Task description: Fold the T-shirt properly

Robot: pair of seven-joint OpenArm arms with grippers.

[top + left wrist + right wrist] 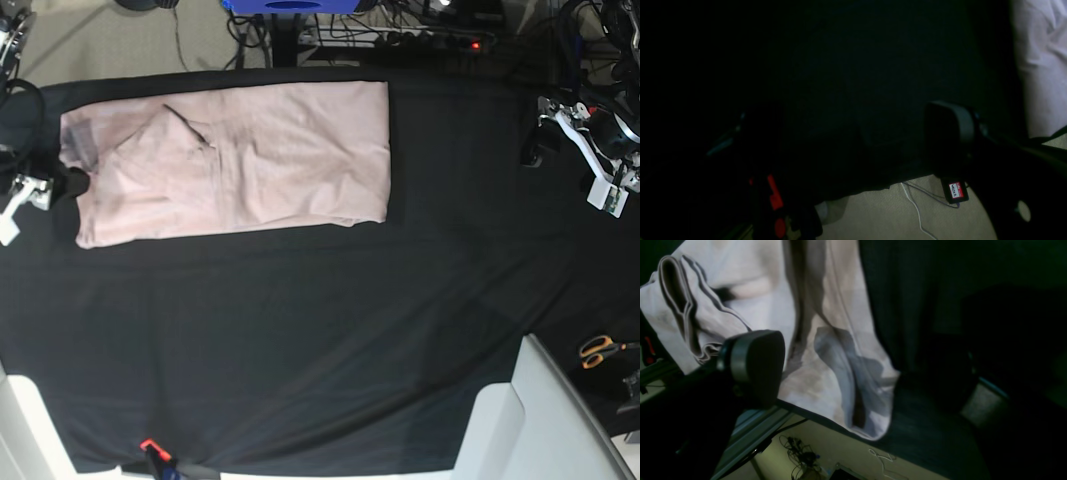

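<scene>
The pale pink T-shirt (235, 160) lies flat on the black table cloth (300, 330) at the back left, folded into a long rectangle with a sleeve turned in. My right gripper (68, 185) is at the shirt's left end, low over it. In the right wrist view its fingers (753, 363) stand wide apart, with shirt fabric (826, 350) between and below them. My left gripper (535, 145) is open and empty at the far right, well away from the shirt. In the left wrist view it (853, 140) hangs over bare black cloth, with the shirt (1037, 66) at the top right corner.
Orange-handled scissors (600, 350) lie off the table at the right. A white panel (535, 420) stands at the front right corner. A red clamp (150, 447) grips the front edge. Cables (917, 206) lie on the floor beyond the table's edge.
</scene>
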